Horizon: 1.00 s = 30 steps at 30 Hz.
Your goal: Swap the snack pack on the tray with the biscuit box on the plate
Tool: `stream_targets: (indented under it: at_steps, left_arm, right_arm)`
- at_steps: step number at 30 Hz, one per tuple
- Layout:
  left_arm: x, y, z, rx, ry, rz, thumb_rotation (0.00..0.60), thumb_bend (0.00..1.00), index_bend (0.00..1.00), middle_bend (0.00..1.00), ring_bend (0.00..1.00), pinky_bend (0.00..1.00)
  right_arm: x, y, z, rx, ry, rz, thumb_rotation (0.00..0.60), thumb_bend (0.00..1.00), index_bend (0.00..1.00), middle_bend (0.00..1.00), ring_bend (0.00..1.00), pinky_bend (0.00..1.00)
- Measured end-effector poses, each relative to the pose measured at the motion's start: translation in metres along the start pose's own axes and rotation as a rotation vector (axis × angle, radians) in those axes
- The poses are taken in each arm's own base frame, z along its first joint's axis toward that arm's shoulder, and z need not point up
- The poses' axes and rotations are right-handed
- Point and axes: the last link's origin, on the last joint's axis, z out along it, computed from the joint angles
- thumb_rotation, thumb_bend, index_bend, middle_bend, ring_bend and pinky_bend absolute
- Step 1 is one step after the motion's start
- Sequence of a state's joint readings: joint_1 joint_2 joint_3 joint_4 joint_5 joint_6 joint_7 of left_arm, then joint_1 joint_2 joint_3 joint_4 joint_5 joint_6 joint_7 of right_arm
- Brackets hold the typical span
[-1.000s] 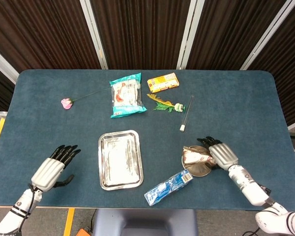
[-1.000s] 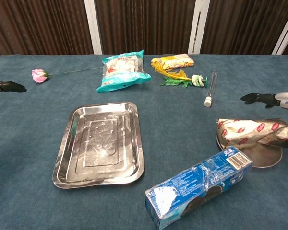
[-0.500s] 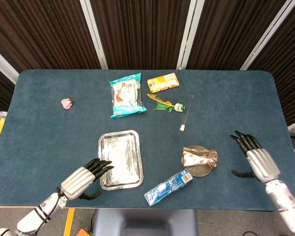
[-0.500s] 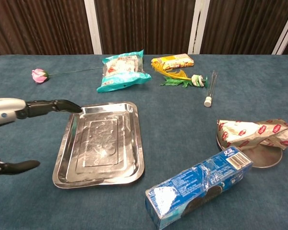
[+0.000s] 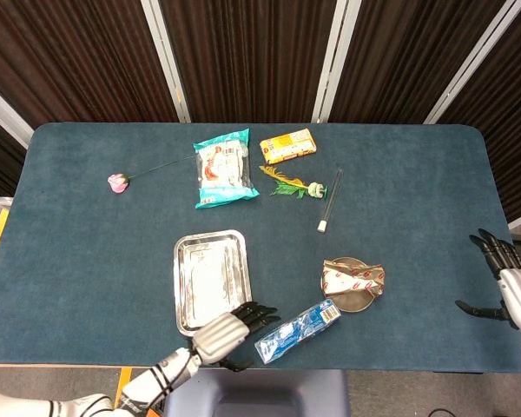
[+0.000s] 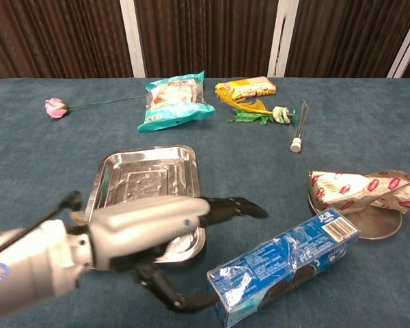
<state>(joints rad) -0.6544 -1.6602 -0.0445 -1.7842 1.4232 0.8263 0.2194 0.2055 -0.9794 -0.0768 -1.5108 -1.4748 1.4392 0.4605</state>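
In the chest view the near half of the steel tray point(image 6: 184, 171) is hidden by the left robot hand point(image 6: 157, 229), fingers spread and empty, just beside the blue biscuit box point(image 6: 287, 263) lying on the surface. The silver-and-red snack pack point(image 6: 359, 188) is seen resting across the plate point(image 6: 369, 222); the right robot hand point(image 5: 508, 287), partly cut off at the edge, is released.

Left hand point(image 6: 157, 229) fills lower left of frame, fingers spread, over near edge of steel tray point(image 6: 104, 179), fingertips just beside blue biscuit box point(image 6: 285, 265) at bottom center-right. Snack pack point(image 6: 359, 189) lies on round plate point(image 6: 385, 225) at right edge. Teal bag point(image 6: 174, 101), yellow packet point(image 6: 246, 87), pink rose point(image 6: 55, 106) along top.
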Motion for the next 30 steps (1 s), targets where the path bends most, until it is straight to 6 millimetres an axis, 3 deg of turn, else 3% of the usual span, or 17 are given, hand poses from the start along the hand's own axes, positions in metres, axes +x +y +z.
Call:
stream_targets:
  at_steps: [6,12,18,20,23,25,30]
  left_arm:
    - [-0.015,0.025,0.045,-0.019,-0.018,0.014,0.6,0.37,0.0,0.0,0.0,0.01]
    - [-0.025,0.023,0.07,0.01,-0.037,0.07,0.6,0.36,0.0,0.0,0.0,0.02]
    - [-0.028,0.014,0.086,0.06,-0.006,0.145,0.6,0.36,0.0,0.0,0.04,0.19]
    - [-0.027,0.013,0.088,0.065,0.008,0.164,0.6,0.36,0.0,0.04,0.15,0.31]
    - [-0.027,0.014,0.089,0.066,0.032,0.185,0.6,0.36,0.05,0.21,0.36,0.51]
    - [-0.026,0.014,0.09,0.065,0.049,0.19,0.6,0.38,0.18,0.35,0.51,0.68]
    - [-0.023,0.01,0.09,0.07,0.129,0.201,0.6,0.44,0.42,0.61,0.71,0.89]
  right_arm:
    - [0.001,0.001,0.0,0.019,-0.033,0.004,0.6,0.15,0.0,0.0,0.0,0.0]
    - [0.0,0.001,0.001,0.018,-0.049,-0.001,0.6,0.15,0.0,0.0,0.0,0.0]
    - [0.0,0.0,0.0,0.019,-0.043,-0.005,0.6,0.15,0.0,0.0,0.0,0.0]
    - [0.0,0.0,0.0,0.018,-0.041,-0.005,0.6,0.15,0.0,0.0,0.0,0.0]
    - [-0.001,0.0,0.001,0.016,-0.047,-0.006,0.6,0.15,0.0,0.0,0.0,0.0]
    - [-0.003,0.0,0.002,0.017,-0.053,-0.009,0.6,0.15,0.0,0.0,0.0,0.0]
    - [-0.004,-0.001,0.003,0.022,-0.062,-0.014,0.6,0.15,0.0,0.0,0.0,0.0]
